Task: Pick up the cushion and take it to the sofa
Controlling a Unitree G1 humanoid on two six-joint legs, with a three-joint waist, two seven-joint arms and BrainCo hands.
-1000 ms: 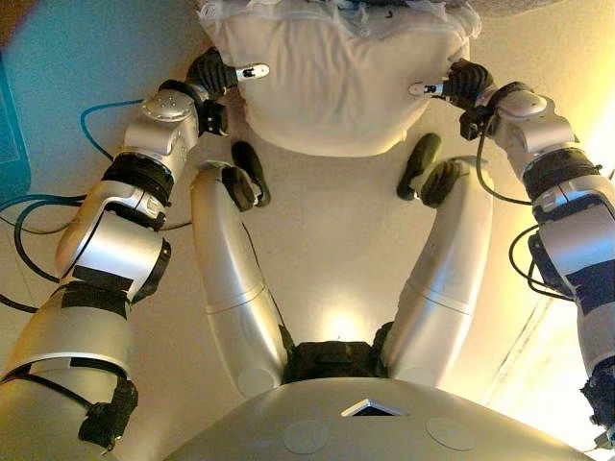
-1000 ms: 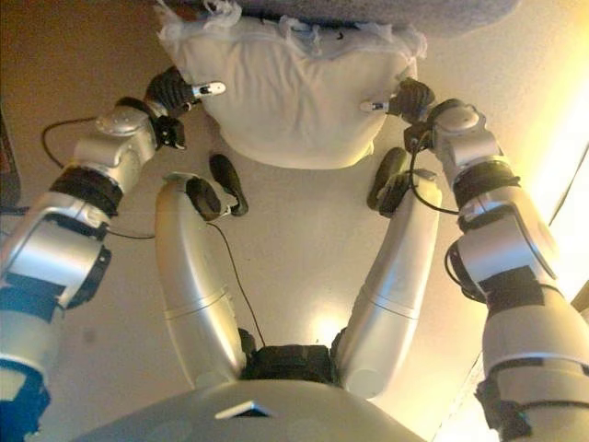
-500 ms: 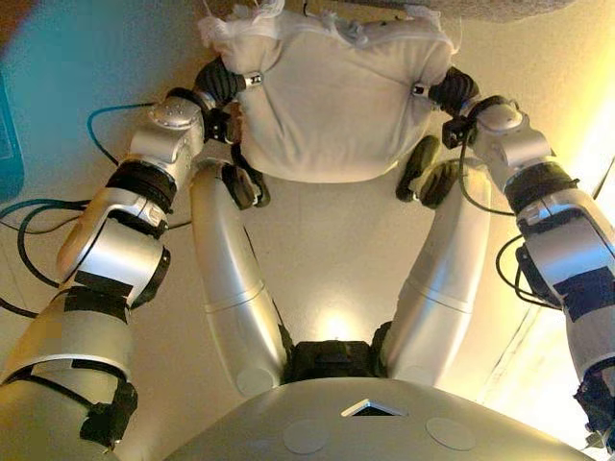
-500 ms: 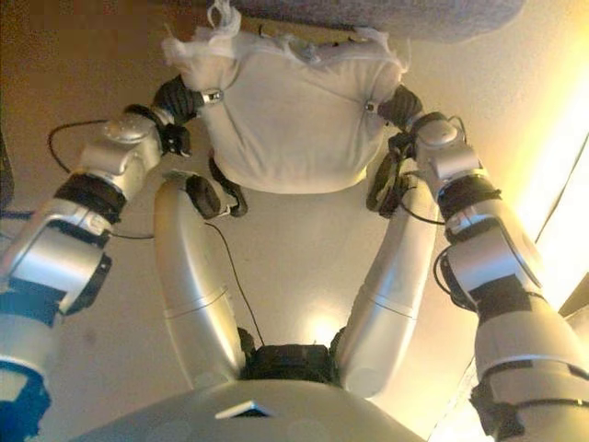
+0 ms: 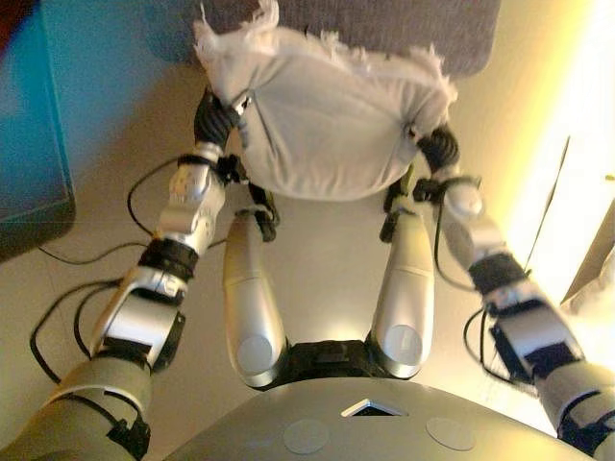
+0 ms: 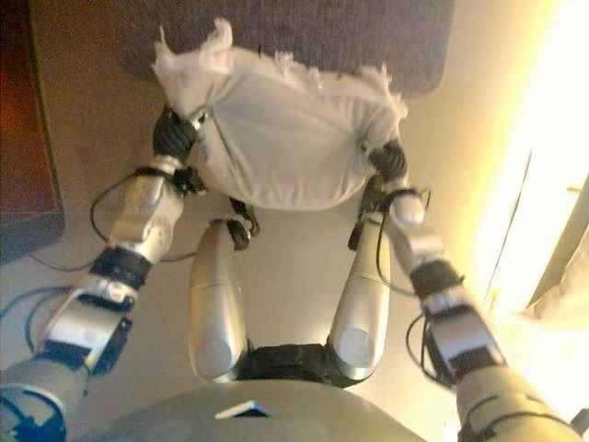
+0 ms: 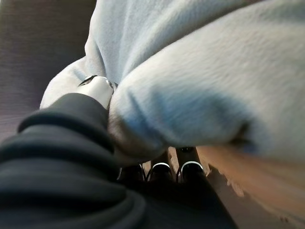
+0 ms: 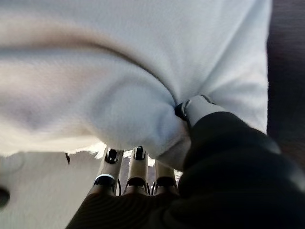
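Cushion (image 5: 322, 125) is pinched by both hands, left (image 5: 219, 120) at 9, right (image 5: 437, 149) at 3; uneven squeeze, you'll drop it.

No text, label, number or sign can be read in any view. The cushion (image 5: 322, 120) is plain pale cloth with no print or tag showing, and the grey sofa seat beyond it is unmarked too.
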